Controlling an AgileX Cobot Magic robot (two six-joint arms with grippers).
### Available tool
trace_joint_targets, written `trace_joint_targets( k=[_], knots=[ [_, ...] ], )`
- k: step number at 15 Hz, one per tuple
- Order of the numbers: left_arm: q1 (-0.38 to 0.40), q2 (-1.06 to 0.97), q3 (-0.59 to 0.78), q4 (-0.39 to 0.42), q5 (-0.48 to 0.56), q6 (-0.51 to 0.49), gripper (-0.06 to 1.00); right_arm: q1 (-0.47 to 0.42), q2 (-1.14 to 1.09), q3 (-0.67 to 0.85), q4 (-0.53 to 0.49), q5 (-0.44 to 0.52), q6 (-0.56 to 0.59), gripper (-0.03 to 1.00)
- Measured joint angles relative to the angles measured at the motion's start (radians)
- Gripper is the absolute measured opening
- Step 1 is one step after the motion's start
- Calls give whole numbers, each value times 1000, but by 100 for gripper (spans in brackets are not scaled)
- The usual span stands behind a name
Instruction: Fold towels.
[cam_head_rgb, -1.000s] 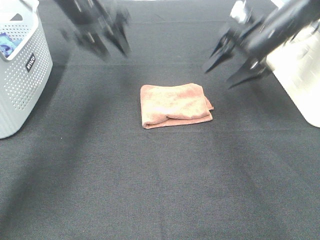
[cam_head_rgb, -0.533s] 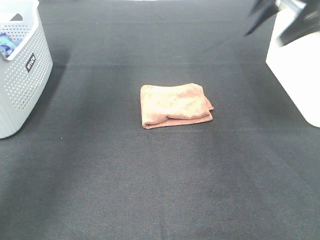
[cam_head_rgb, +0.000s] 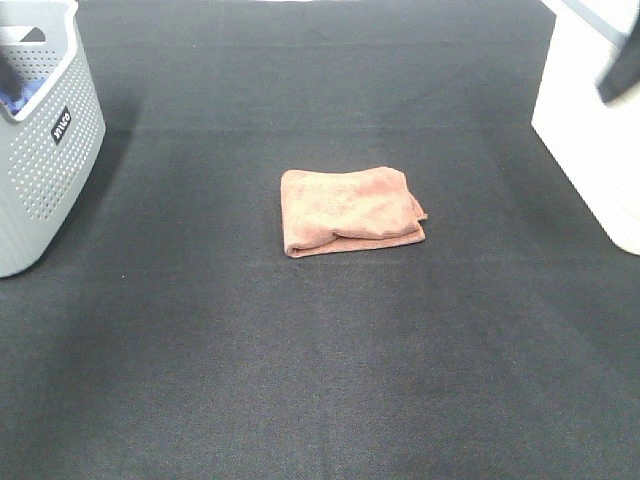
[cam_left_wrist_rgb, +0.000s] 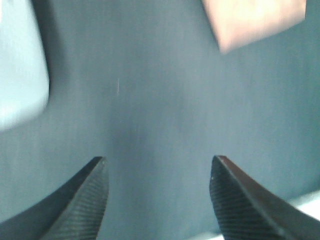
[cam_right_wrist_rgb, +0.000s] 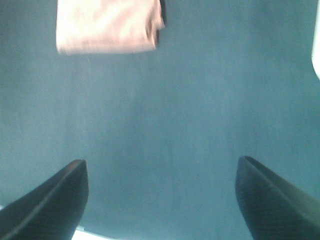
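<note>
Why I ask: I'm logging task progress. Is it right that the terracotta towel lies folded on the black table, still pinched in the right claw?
Not quite. The towel does lie folded on the black table, but nothing pinches it: the right wrist view shows the right claw open and empty, well away from it.

- The towel is reddish-brown and soft-looking.
- It is folded into a small, thick rectangle with layers showing along one edge.
- It lies flat on the black table.
- It is well apart from both sets of fingers; nothing touches it.
- In both wrist views it looks blurry, far past the fingertips.
</note>
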Motion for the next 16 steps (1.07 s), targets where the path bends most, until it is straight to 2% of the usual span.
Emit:
trace_joint_targets(
  k=[4,6,10,12,16],
  knots=[
    [0,-397,341,18,-8,5,58,0,-336,288,1,-28,8,77],
    [0,-581,446,27,-18,31,58,0,-477,390,-7,-32,8,77],
    [0,-921,617,26,-52,106,58,0,-778,557,-87,-82,2,77],
    [0,-965,639,18,-68,140,58,0,-828,587,-95,-96,-10,77],
    [0,-1010,717,-87,-110,291,58,0,-907,674,-102,-94,-16,77]
  ],
)
